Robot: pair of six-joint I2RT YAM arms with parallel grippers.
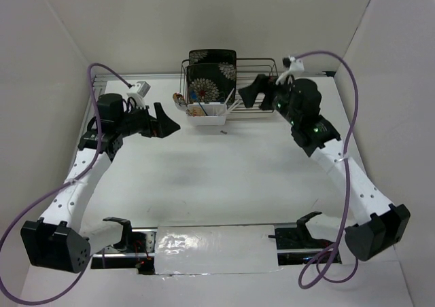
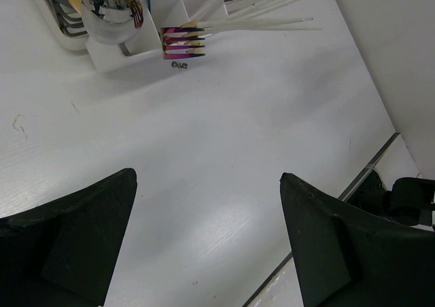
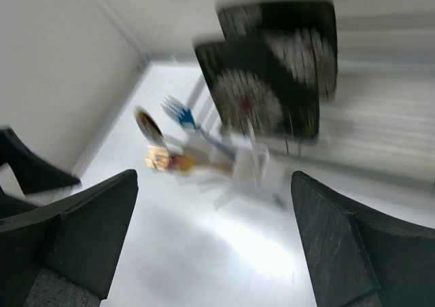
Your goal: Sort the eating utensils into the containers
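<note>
- Judging the sort near done: eating utensils (image 2: 182, 43) sit in the white caddy (image 1: 207, 119), at the table's 12 o'clock.
- Left gripper (image 1: 168, 119) and right gripper (image 1: 250, 93) have fingers apart and empty, at the caddy's 9 and 2.
- I'd retreat level, clear of the protruding chopsticks (image 2: 272, 23).

My right wrist view is smeared: plates (image 3: 272, 83) and caddy (image 3: 255, 174) blur. Left wrist crops the utensils (image 2: 109, 8) up top; speck (image 2: 179, 65) unreadable.
</note>
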